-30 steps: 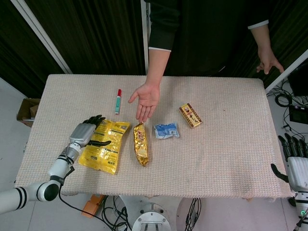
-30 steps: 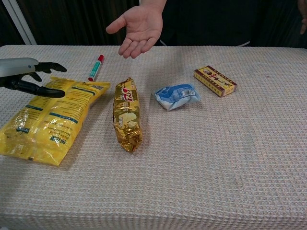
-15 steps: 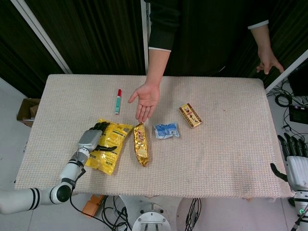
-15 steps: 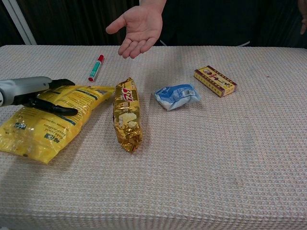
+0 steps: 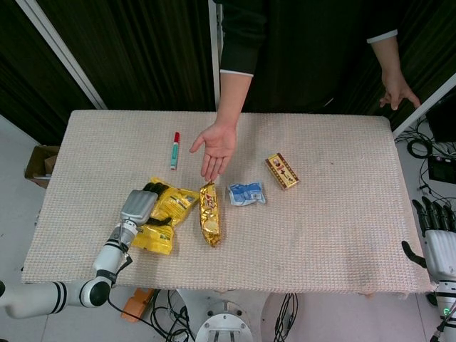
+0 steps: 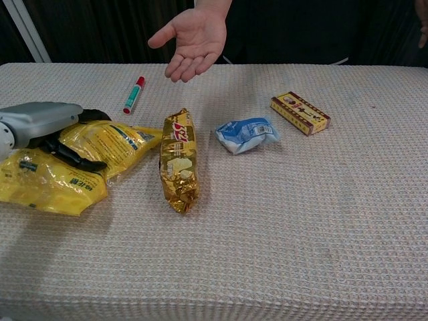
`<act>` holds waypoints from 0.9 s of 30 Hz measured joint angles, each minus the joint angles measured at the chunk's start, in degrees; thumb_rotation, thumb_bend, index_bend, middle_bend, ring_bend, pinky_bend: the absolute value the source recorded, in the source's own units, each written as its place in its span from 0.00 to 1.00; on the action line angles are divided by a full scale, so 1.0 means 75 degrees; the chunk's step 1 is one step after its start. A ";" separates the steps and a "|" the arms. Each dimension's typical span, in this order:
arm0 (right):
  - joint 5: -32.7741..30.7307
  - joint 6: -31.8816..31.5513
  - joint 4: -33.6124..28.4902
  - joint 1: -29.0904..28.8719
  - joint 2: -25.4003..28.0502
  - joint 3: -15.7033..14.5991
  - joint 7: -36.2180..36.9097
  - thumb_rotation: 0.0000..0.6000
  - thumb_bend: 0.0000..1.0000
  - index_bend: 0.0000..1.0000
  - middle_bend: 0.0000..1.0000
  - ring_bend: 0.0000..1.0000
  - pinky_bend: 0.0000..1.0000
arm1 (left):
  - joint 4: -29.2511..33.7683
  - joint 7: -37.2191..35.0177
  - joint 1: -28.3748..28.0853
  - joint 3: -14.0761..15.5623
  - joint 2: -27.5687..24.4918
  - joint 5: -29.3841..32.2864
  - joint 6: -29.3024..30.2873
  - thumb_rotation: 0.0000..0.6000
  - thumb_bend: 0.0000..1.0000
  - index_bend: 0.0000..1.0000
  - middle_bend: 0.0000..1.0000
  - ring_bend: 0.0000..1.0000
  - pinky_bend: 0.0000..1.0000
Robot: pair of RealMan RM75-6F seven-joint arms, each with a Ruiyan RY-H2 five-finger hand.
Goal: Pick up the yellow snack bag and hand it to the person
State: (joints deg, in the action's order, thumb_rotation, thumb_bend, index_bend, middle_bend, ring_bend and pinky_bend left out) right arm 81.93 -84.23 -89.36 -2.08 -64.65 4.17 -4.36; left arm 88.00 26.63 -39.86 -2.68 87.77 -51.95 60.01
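The yellow snack bag (image 5: 169, 211) (image 6: 100, 144) lies crumpled on the left part of the table, bunched up under my left hand (image 5: 138, 206) (image 6: 39, 124). That hand rests on the bag's left half, with its dark fingers (image 6: 77, 159) curled around the foil, gripping it. The bag still touches the cloth. The person's open palm (image 5: 216, 146) (image 6: 194, 37) is held out above the table's far middle, just beyond the bag. My right hand (image 5: 438, 239) hangs off the table's right edge with its fingers apart, holding nothing.
A gold snack pack (image 5: 208, 214) (image 6: 177, 160) lies right beside the bag. Further right are a blue packet (image 5: 246, 193) (image 6: 247, 134) and a small brown box (image 5: 282, 171) (image 6: 299, 112). A red-capped marker (image 5: 174, 149) (image 6: 134, 94) lies behind the bag.
My left hand has slid onto the bag and closed its fingers. The bag, flat a second ago, is now scrunched and pulled in. The right hand and the person's palm stay still.
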 measured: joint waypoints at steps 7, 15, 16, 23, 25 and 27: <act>-0.0048 0.0034 -0.0036 -0.0023 -0.0003 0.0020 -0.0096 1.00 0.18 0.00 0.00 0.00 0.00 | -0.0035 -0.0534 0.0298 -0.0043 -0.0054 -0.1189 0.0668 1.00 0.49 0.81 0.86 0.82 1.00; -0.0052 0.0014 -0.0062 -0.0009 0.0024 0.0016 -0.0108 1.00 0.19 0.00 0.00 0.00 0.00 | 0.0129 -0.0881 0.0616 -0.0169 -0.0380 -0.2051 0.1363 1.00 0.49 0.83 0.89 0.84 1.00; -0.0050 0.0008 -0.0064 -0.0007 0.0028 0.0019 -0.0101 1.00 0.19 0.00 0.00 0.00 0.00 | 0.0166 -0.0916 0.0650 -0.0201 -0.0430 -0.2141 0.1468 1.00 0.49 0.84 0.89 0.84 1.00; -0.0050 0.0011 -0.0032 -0.0001 0.0046 0.0020 -0.0020 1.00 0.19 0.00 0.00 0.00 0.00 | 0.0652 -0.1510 0.0934 -0.0718 -0.1043 -0.2727 0.2401 1.00 0.49 0.86 0.92 0.86 1.00; -0.0058 0.0018 -0.0020 -0.0003 0.0047 0.0024 0.0004 1.00 0.19 0.00 0.00 0.00 0.00 | 0.0756 -0.1781 0.0984 -0.0966 -0.1201 -0.2856 0.2630 1.00 0.49 0.87 0.92 0.87 1.00; -0.0051 -0.0002 -0.0024 0.0001 0.0050 0.0029 0.0011 1.00 0.19 0.00 0.00 0.00 0.00 | 0.0796 -0.1985 0.0986 -0.1255 -0.1291 -0.2953 0.2776 1.00 0.49 0.87 0.92 0.87 1.00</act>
State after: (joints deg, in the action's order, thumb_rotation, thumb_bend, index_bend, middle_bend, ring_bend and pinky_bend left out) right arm 81.54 -84.25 -89.55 -2.07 -64.28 4.39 -4.28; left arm 93.97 11.74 -32.46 -12.09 78.09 -74.10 80.83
